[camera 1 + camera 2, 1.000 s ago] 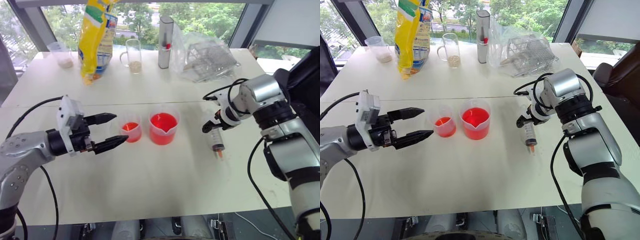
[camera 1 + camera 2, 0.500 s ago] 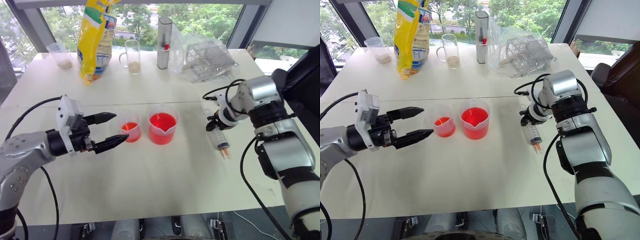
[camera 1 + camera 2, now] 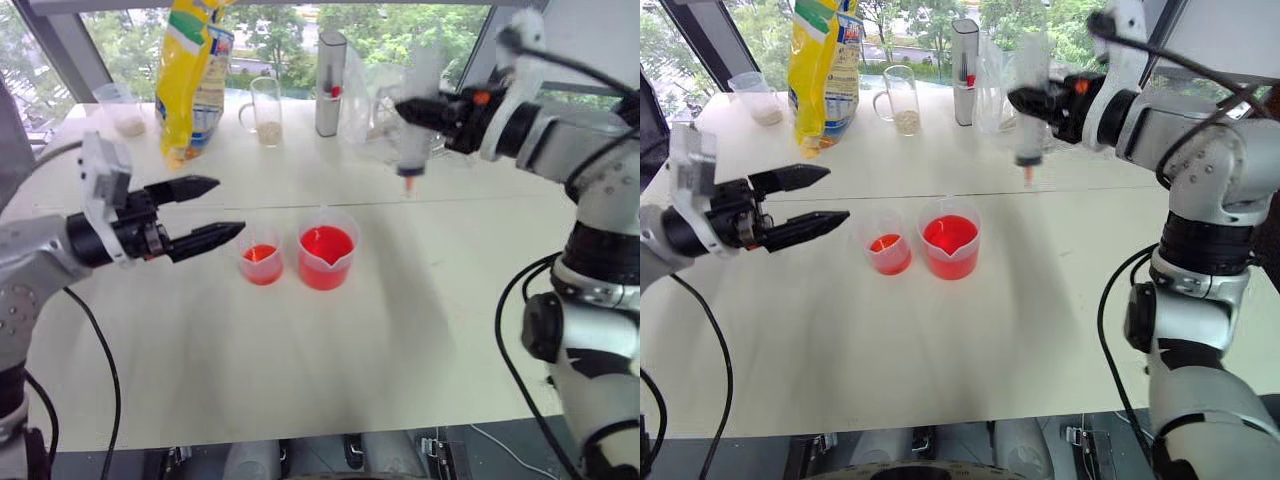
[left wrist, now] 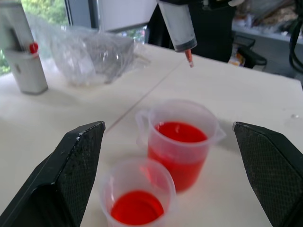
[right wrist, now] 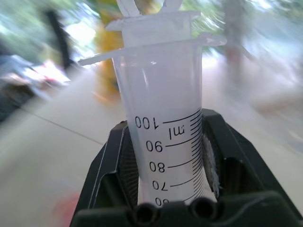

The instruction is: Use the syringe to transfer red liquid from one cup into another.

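- Where a second ago the syringe (image 3: pixel 418 125) lay on the worktop (image 3: pixel 330 370) off to the right of the two cups, under the right hand (image 3: pixel 425 112), it now hangs in the air, nearly upright with its orange-red tip pointing down, above and to the right of the larger beaker (image 3: pixel 326 256).
- Since then the right hand has closed on the barrel and swung up; in the right wrist view its black fingers (image 5: pixel 111 165) press the clear barrel (image 5: pixel 163 137) from both sides at the upper graduation marks.
- As far as the clear barrel shows, no red liquid has been drawn in yet, so I judge the pick-up done and the draw still ahead: the tip must next go down into the beaker's red liquid (image 3: pixel 325 244).
- Meanwhile the left hand (image 3: pixel 215 210) has lifted a little but is otherwise as before: fingers spread wide, holding nothing, level and just to the left of the smaller cup (image 3: pixel 261 262) without touching it.
- Both cups stand side by side on the worktop, close together; the beaker is well filled with red liquid, while the smaller cup holds a shallow layer.
- One likely snag: the plunger has to be pulled, and the free left hand looks like the only one available to do it.
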